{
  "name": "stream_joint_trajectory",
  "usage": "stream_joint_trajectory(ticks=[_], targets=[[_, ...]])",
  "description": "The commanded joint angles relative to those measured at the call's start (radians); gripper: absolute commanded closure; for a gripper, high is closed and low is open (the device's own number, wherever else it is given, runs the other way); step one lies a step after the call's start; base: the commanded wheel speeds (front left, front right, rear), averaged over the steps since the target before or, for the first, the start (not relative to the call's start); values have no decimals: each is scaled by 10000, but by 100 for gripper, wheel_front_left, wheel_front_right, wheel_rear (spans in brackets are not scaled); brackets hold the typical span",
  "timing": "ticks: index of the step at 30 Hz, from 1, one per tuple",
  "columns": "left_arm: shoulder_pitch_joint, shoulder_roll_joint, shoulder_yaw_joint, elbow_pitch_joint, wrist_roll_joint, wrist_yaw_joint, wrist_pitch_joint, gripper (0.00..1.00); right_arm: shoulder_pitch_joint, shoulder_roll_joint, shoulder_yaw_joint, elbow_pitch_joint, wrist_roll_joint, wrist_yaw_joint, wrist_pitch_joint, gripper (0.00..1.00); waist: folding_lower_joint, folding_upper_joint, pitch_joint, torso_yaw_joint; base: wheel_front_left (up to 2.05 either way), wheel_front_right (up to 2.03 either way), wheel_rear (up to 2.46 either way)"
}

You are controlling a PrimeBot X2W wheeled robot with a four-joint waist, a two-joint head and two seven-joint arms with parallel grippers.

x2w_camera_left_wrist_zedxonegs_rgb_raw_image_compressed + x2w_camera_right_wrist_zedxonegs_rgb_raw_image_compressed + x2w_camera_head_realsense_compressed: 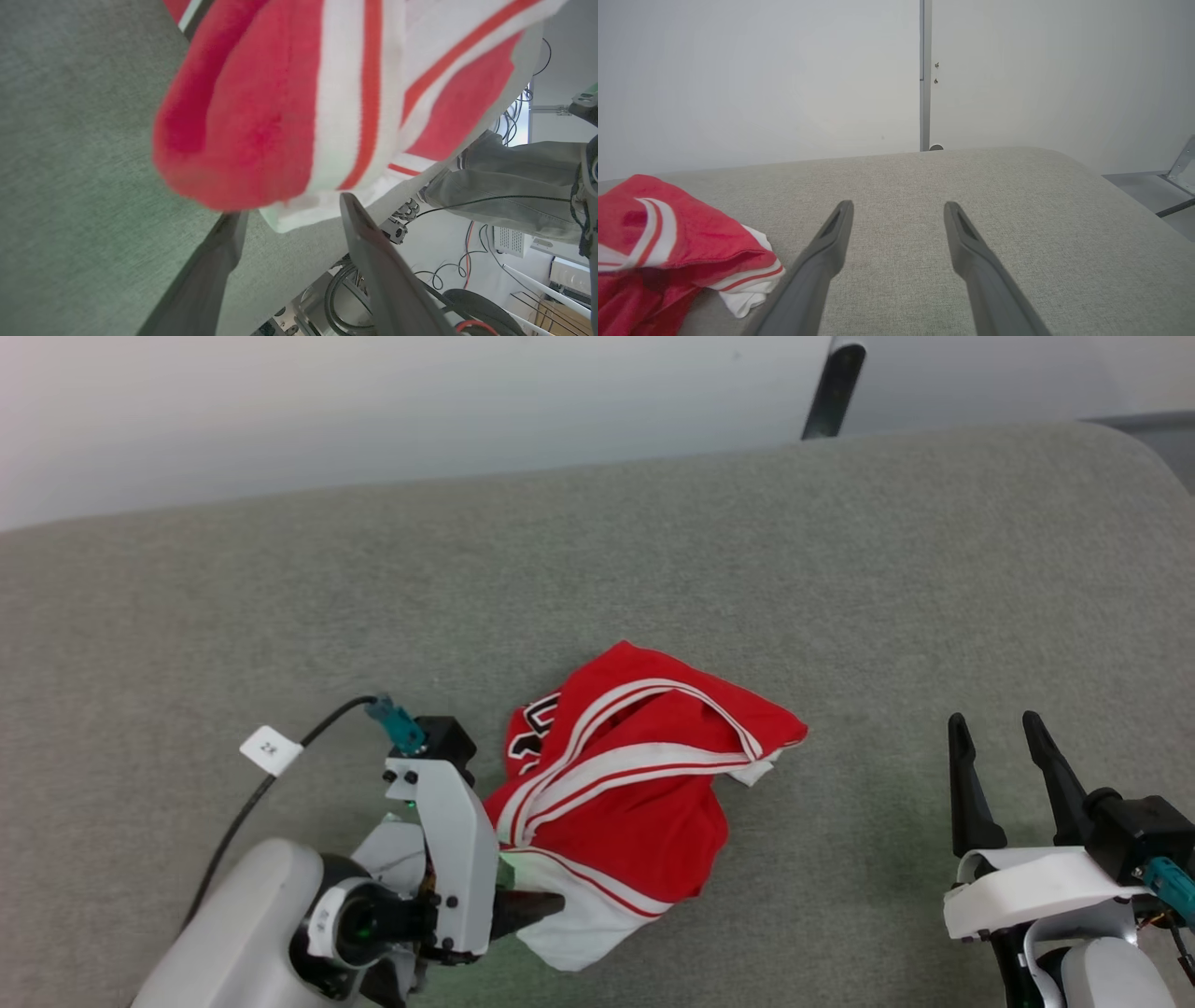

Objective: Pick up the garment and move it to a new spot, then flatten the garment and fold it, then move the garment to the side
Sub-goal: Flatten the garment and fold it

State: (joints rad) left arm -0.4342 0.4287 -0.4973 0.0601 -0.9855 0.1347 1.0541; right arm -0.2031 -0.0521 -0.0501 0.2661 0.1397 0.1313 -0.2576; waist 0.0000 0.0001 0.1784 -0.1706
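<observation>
The garment [635,775], a red jersey with white-and-red striped trim and black-and-white lettering, lies crumpled on the grey table near its front middle. My left gripper [546,896] lies at its lower left, fingers pointing right at the white sleeve end. In the left wrist view the left gripper [289,214] is open, and the garment [280,102] bulges just beyond the fingertips, its white edge reaching between them. My right gripper [994,723] stands open and empty well to the right of the cloth. The right wrist view has the right gripper [899,207] over bare table, the garment [668,242] at far left.
The grey padded table [840,569] has wide free room behind and to the right of the jersey. A dark post [834,387] stands behind the far edge against a pale wall. Past the table's front edge are a person's leg in grey jeans [514,182] and cables.
</observation>
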Motion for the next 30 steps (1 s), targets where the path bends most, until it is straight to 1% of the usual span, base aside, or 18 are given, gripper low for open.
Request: stream_joint_trajectory(ticks=[1, 5, 10, 11, 12, 13, 15, 19, 23, 27, 30], targets=[[-62, -68, -16, 79, -48, -25, -30, 0, -143, 26, 42, 24, 48, -10, -63, 0, 0, -1, 190, -190, 0, 0, 0], [-108, -14, -196, 335, 158, -208, -89, 0, -216, 27, 73, 106, 131, -10, -83, 0, 0, -1, 303, -291, 0, 0, 0], [-130, -148, -240, 908, 170, -394, -314, 0, -320, 26, 81, 80, 237, -10, -90, 0, 0, -1, 363, -339, 0, 0, 0], [-148, -171, -249, 1018, 158, -485, -377, 47, -315, 27, 81, 76, 258, -10, -88, 0, 0, -1, 365, -340, 0, 0, 0], [-164, -223, -200, 1150, 104, -530, -464, 84, -308, 26, 83, 71, 278, -10, -89, 0, 0, -1, 358, -336, 0, 0, 0], [-184, -258, -193, 1246, 65, -596, -481, 100, -308, 26, 88, 61, 290, -10, -90, 0, 0, -1, 347, -331, 0, 0, 0], [-258, -338, -125, 1442, -26, -693, -577, 100, -298, 26, 89, 44, 286, -10, -90, 0, 0, -1, 314, -311, 0, 0, 0], [-387, -278, -115, 1677, -76, -899, -580, 100, -226, 26, 34, 37, 302, -10, -92, 0, 0, -1, 195, -238, 0, 0, 0], [-521, -96, -175, 1675, -23, -1039, -426, 100, -159, 26, -37, 38, 247, -10, -92, 0, 0, -1, 72, -124, 0, 0, 0], [-650, 278, -228, 1478, 153, -1169, -234, 100, -79, 26, -65, 28, 177, -11, -93, 0, 0, -1, -69, 2, 0, 0, 0], [-775, 681, -223, 1220, 296, -1218, -66, 100, -64, 26, -89, 23, 162, -11, -91, 0, 0, -1, -181, 89, 0, 0, 0]])
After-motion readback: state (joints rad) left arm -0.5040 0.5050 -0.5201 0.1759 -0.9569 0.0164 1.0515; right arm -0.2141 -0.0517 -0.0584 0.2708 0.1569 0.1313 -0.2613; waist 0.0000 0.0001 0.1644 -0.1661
